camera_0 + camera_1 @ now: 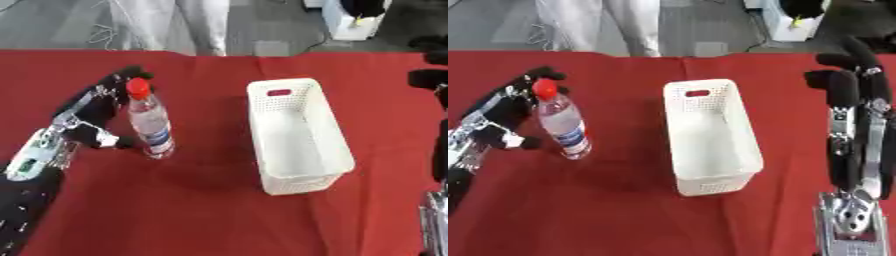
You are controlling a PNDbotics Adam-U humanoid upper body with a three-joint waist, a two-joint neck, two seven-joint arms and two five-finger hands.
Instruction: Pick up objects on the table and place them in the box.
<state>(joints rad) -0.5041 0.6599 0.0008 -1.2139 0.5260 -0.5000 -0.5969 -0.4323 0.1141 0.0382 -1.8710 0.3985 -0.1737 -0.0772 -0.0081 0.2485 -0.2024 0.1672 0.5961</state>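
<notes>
A clear water bottle [150, 125] with a red cap stands upright on the red table [175, 210] — just beside the left hand [92, 112], whose fingers spread open behind it, thumb near its base. Farther right sits the white basket [297, 135]. The right hand [857, 120] rests open — fingers up.

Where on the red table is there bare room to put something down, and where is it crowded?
Bare red cloth lies in front of the white basket and the bottle, and in the strip between them. It is crowded at the left, where the left hand stands open beside the bottle. The right hand rests open at the right edge.
</notes>
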